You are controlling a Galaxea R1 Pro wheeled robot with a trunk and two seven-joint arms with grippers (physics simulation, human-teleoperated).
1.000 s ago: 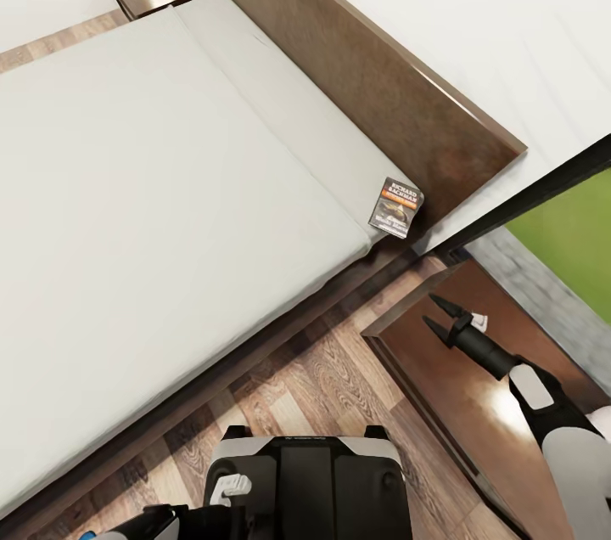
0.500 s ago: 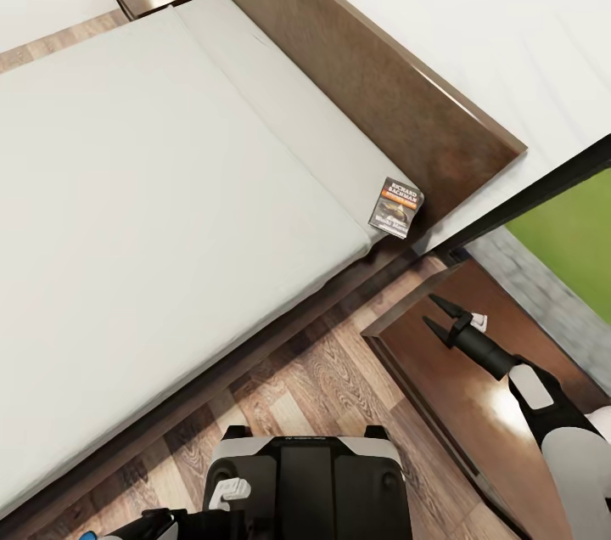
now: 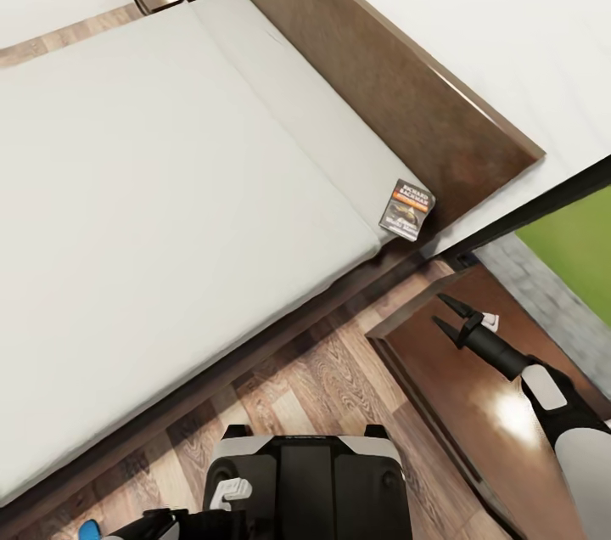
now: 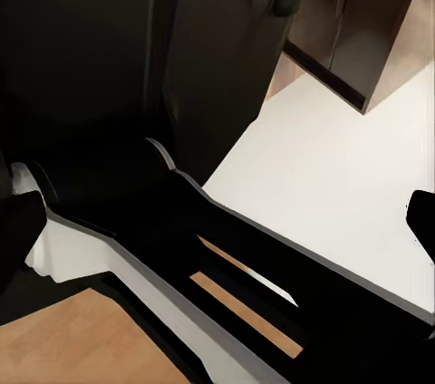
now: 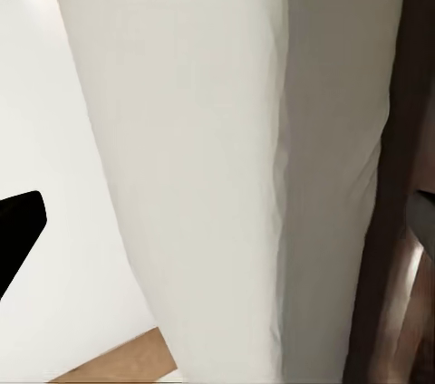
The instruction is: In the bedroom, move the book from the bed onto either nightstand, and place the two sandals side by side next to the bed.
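the book (image 3: 407, 210) lies flat at the bed (image 3: 170, 183) corner by the headboard (image 3: 382, 81), long axis slanting toward it. my right gripper (image 3: 448, 312) hangs open over the nightstand (image 3: 458, 404), well apart; my left gripper's state i cannot tell.

Head view: book (image 3: 407, 210) lying at the corner of the bed (image 3: 170, 183) by the headboard; right gripper (image 3: 443, 310), fingers parted, above the near nightstand (image 3: 458, 404).
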